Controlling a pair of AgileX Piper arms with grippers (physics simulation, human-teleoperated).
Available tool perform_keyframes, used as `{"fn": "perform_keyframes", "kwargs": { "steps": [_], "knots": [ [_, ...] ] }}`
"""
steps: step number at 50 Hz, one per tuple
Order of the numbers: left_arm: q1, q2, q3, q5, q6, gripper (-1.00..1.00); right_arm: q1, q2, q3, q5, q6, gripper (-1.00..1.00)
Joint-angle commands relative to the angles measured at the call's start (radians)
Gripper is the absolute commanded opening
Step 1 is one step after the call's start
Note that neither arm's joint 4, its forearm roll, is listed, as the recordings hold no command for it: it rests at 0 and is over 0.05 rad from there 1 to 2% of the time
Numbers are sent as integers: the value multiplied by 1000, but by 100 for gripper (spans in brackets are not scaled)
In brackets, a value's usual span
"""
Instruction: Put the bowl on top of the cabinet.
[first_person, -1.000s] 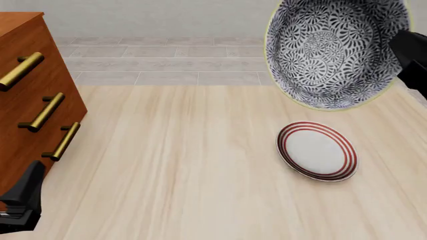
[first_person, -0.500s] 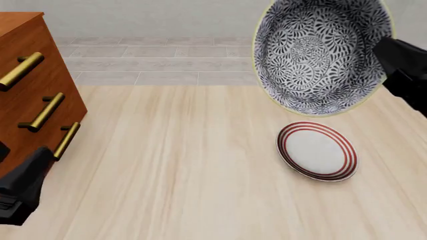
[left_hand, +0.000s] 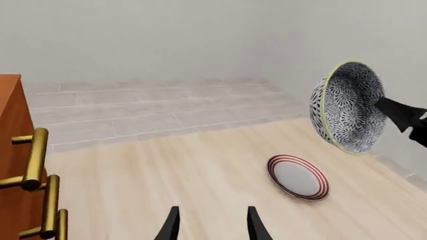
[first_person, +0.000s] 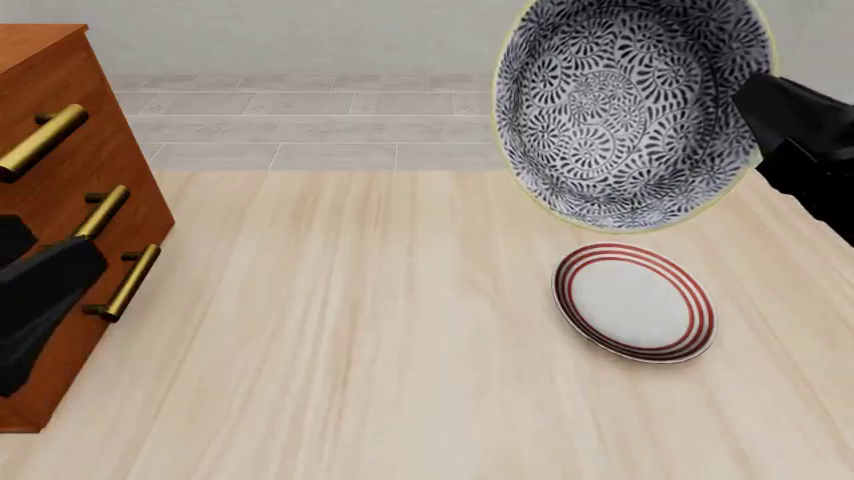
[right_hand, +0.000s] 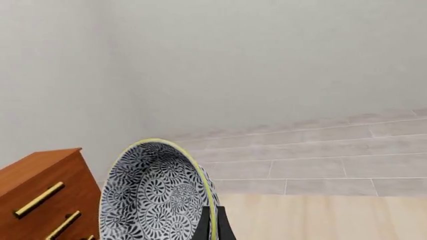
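Note:
The blue-and-white patterned bowl (first_person: 621, 110) hangs in the air at the upper right, tipped on its side with its inside facing the front camera. My right gripper (first_person: 763, 108) is shut on its right rim; the right wrist view shows the fingers (right_hand: 212, 226) pinching the yellowish rim of the bowl (right_hand: 157, 192). The reddish-brown cabinet (first_person: 60, 160) with brass handles stands at the far left. My left gripper (left_hand: 212, 227) is open and holds nothing, low over the table, with the bowl (left_hand: 347, 107) far off from it. The left arm (first_person: 40, 295) shows dark in front of the cabinet.
A flat white plate with red rings (first_person: 634, 302) lies on the table below the bowl. The table (first_person: 347, 330) is light wood, with a tiled floor and a pale wall beyond its far edge. The cabinet's handles (left_hand: 37, 160) stick out toward the table's middle.
The bowl has moved left in the right gripper. The left arm has risen from the lower left corner and now stands in front of the cabinet's lower drawers.

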Motion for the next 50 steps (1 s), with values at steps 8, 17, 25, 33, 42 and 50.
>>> {"fn": "perform_keyframes", "kwargs": {
  "steps": [8,17,25,33,42,50],
  "knots": [
    [-131,186,-140,5,-45,100,26,-22,0,-7,36,-100],
    [-180,255,-199,15,-79,100,33,-33,12,-9,46,-100],
    [-215,317,-249,11,-110,100,45,-35,14,-12,49,-100],
    [-224,368,-310,11,-102,100,55,-34,27,-25,54,-100],
    [-232,426,-352,-11,-126,100,65,-55,22,-5,54,-100],
    [-244,480,-384,-29,-146,100,74,-62,26,-6,56,-100]
  ]
}}
